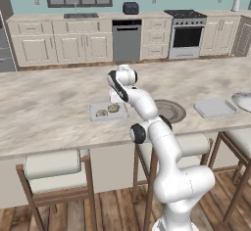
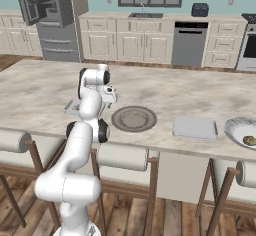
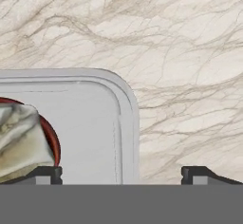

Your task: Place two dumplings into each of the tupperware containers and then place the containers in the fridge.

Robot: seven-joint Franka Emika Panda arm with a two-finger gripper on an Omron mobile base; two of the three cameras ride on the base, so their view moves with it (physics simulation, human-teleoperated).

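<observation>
While the fridge (image 2: 47, 10) stands open across the kitchen, both tupperware containers sit on the marble island (image 1: 44, 107). The left container (image 1: 107, 112) already holds two dumplings (image 1: 108, 110); the right container (image 1: 214, 108) looks empty, with another dumpling (image 2: 249, 140) waiting in a white bowl (image 2: 235, 129). The gripper (image 1: 116, 97) hovers open, holding nothing, over the filled container.
</observation>
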